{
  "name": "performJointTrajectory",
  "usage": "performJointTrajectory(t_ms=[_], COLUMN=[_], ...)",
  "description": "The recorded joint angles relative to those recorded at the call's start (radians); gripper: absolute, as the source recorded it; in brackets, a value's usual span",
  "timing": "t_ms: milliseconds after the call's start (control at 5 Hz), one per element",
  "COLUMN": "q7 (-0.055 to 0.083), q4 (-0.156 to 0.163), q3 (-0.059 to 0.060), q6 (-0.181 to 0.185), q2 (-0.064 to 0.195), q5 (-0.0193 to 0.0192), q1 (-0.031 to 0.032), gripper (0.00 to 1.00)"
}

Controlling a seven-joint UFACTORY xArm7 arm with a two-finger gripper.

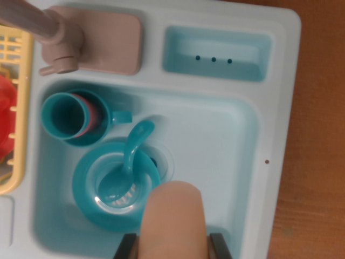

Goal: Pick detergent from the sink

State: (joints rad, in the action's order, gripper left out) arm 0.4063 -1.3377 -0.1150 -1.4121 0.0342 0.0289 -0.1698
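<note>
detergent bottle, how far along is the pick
Done: the gripper has reached the detergent bottle, with a dark finger on each side. In hand: holding it between the closed fingers. Left: nothing; it's already lifted above the sink, clear of the plate and spoon.

Wood tabletop, reddish-brown w/ visible grain, shows along the wrist view's right edge and across the top right corner, beside the sink unit. A small dark speck sits on that unit's rim near the wood. Light is soft and even, no hard shadows on the wood; faint sheen on the pale plastic. To the wrist view's left of the unit, a yellow rack w/ slatted sides, touching the unit's edge; sth red inside it, blurred, can't tell what. No walls, floor or windows in view.
</note>
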Motion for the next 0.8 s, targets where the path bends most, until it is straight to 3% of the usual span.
performJointTrajectory(t_ms=[800], q7=[-0.002], q4=[-0.019], q3=[0.000], q6=[-0.029], q2=[-0.010], q5=[-0.0018], q1=[0.0003], gripper=[1.00])
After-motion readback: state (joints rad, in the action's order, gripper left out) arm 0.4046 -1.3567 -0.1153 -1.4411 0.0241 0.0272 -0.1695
